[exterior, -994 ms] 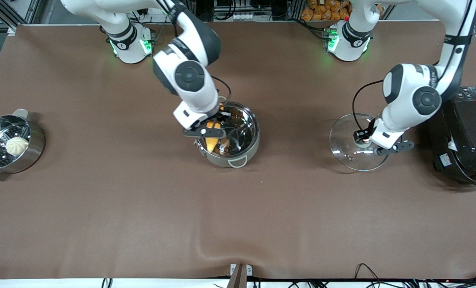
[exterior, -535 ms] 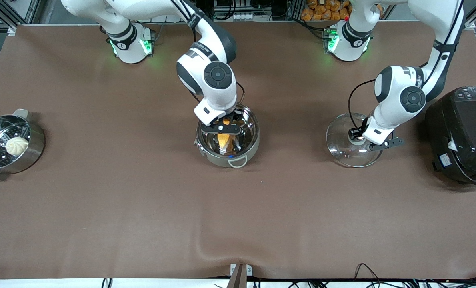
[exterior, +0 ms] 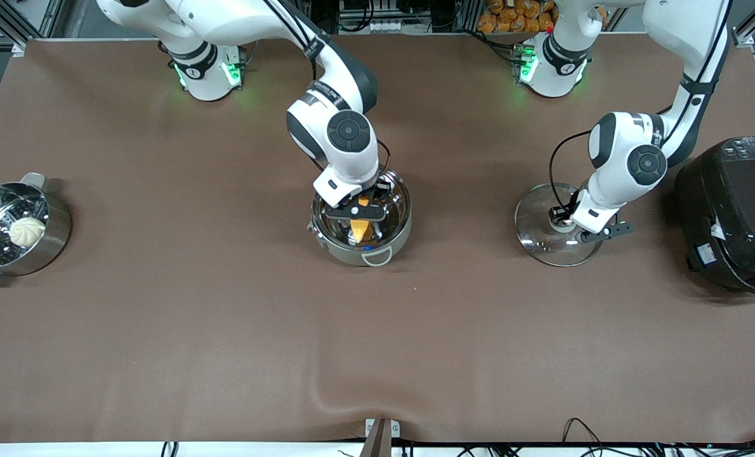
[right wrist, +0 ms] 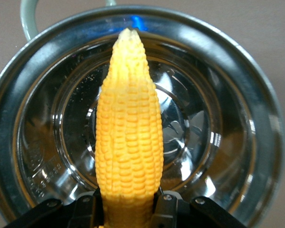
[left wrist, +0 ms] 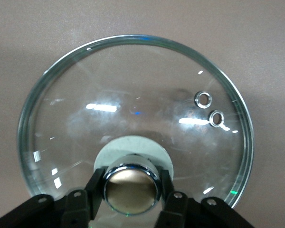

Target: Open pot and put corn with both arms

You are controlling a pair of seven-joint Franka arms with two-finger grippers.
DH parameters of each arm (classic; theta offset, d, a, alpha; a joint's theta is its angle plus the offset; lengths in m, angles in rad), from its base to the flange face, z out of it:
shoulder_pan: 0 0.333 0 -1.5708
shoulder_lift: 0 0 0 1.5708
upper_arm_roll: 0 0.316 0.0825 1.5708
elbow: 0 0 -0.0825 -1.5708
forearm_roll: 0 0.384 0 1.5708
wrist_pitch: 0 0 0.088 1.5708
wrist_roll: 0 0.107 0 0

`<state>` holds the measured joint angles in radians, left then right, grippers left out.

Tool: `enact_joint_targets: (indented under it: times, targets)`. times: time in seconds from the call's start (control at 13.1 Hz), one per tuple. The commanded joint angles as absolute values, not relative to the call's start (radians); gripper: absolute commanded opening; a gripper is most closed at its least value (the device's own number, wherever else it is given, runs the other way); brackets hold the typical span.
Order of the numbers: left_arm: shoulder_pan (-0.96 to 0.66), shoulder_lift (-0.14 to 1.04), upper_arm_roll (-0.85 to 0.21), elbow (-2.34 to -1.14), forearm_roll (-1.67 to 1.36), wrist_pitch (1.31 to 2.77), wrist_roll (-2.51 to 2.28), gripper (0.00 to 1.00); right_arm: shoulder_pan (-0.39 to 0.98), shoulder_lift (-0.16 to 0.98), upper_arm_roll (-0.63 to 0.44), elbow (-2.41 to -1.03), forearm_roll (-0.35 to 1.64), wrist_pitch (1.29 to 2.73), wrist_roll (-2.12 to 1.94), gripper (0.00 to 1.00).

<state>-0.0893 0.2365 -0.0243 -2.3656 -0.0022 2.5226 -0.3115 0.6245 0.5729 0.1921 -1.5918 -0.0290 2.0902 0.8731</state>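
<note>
The steel pot (exterior: 398, 236) stands open at the middle of the table. My right gripper (exterior: 356, 212) is over its mouth, shut on the thick end of the yellow corn (exterior: 360, 230). The corn (right wrist: 128, 137) points down into the pot (right wrist: 256, 95), and my right gripper (right wrist: 128, 205) clamps it from both sides. The clear glass lid (exterior: 542, 241) lies on the cloth toward the left arm's end of the table. My left gripper (exterior: 564, 219) is on its coppery knob. In the left wrist view both fingers of the left gripper (left wrist: 131, 189) press the sides of the knob (left wrist: 130, 192) of the lid (left wrist: 133, 95).
A steel steamer pot (exterior: 57, 238) holding a white bun (exterior: 27, 230) sits at the right arm's end of the table. A large black rice cooker (exterior: 733, 209) stands at the left arm's end, close beside the lid. A fold rises in the cloth (exterior: 327, 393) near the front edge.
The right gripper carried the corn from the pot's rim to over its middle and lower into it. The left arm sank with the lid, which shifted slightly toward the pot.
</note>
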Motion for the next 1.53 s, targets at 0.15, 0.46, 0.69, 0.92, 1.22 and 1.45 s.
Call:
enact_joint_targets:
  times: [0.15, 0.46, 0.69, 0.92, 1.22, 1.45]
  targets:
    - [-0.071, 0.168, -0.038, -2.352, 0.003, 2.526, -0.295, 1.00, 0.646, 0.586, 0.169, -1.583, -0.057, 2.109, 0.894, 0.96]
    - [-0.068, 0.116, -0.031, -2.089, 0.050, 2.175, -0.282, 1.00, 0.615, 0.540, 0.157, -1.569, -0.038, 2.100, 0.888, 1.00]
    - [-0.066, 0.114, -0.032, -1.861, 0.071, 1.932, -0.276, 1.00, 0.514, 0.434, 0.155, -1.569, 0.023, 2.053, 0.884, 1.00]
    - [-0.077, 0.118, -0.037, -1.634, 0.074, 1.677, -0.244, 1.00, 0.378, 0.298, 0.156, -1.574, 0.087, 1.944, 0.850, 1.00]
    - [-0.069, 0.057, -0.040, -1.568, 0.058, 1.605, -0.235, 1.00, 0.114, 0.149, 0.152, -1.585, 0.078, 1.740, 0.428, 1.00]
    - [-0.066, 0.028, -0.041, -1.569, 0.052, 1.577, -0.223, 1.00, 0.052, 0.077, 0.053, -1.592, 0.060, 1.689, 0.202, 1.00]
